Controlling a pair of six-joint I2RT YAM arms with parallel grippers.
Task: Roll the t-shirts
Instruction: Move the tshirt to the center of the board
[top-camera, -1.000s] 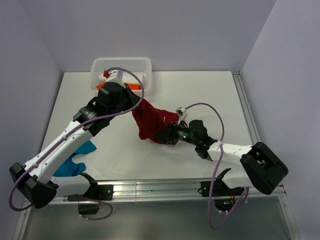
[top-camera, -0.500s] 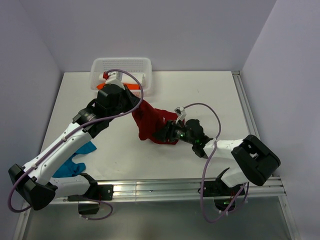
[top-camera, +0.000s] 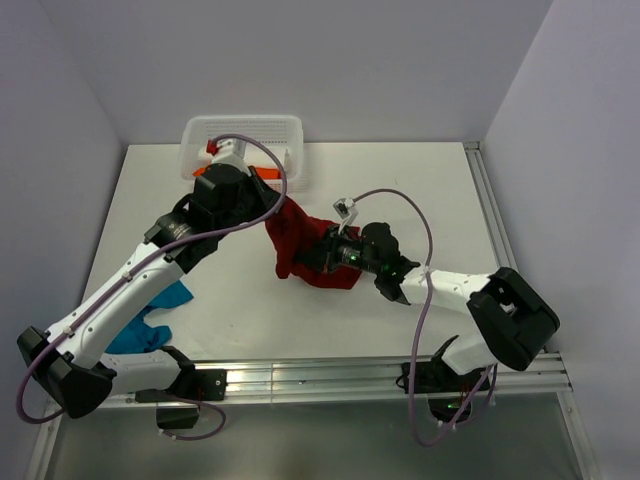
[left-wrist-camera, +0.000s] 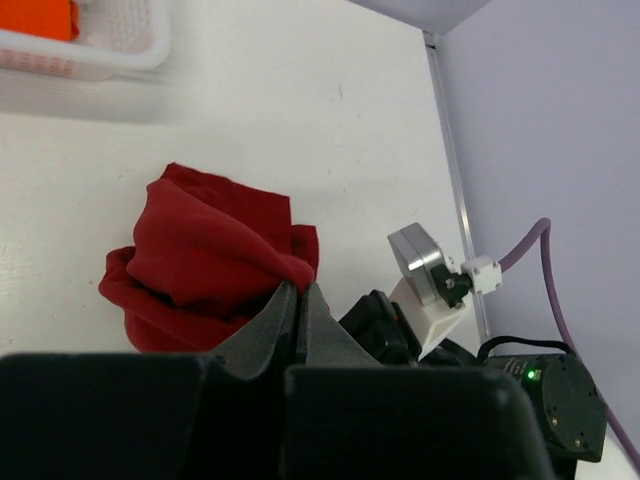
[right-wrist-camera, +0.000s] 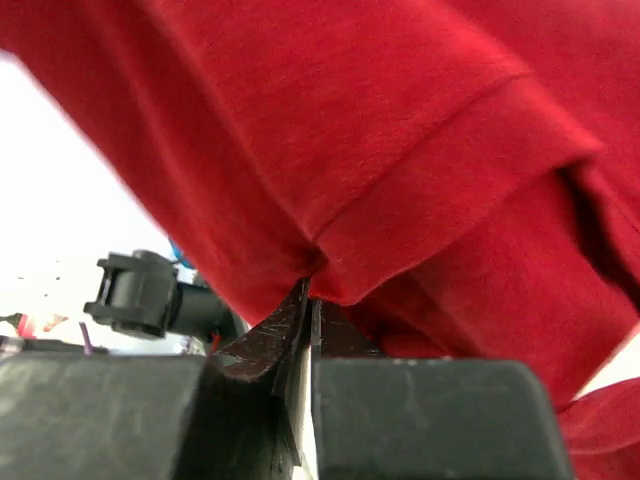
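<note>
Dark red t-shirt (top-camera: 303, 243) crumpled in a heap, near side of white basket (top-camera: 243, 130), between both grippers. Left gripper (left-wrist-camera: 297, 291) pinched closed on its top fold; right gripper (right-wrist-camera: 305, 300) clamped on a hem.

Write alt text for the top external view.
Two arms pinch a crumpled dark red t-shirt on a white table, the left gripper at its far left side, the right gripper at its near edge. A teal-blue t-shirt lies beside the left arm; a white basket sits at the far edge.

A dark red t-shirt (top-camera: 296, 240) lies bunched centrally, teal t-shirt (top-camera: 140, 332) left.
</note>
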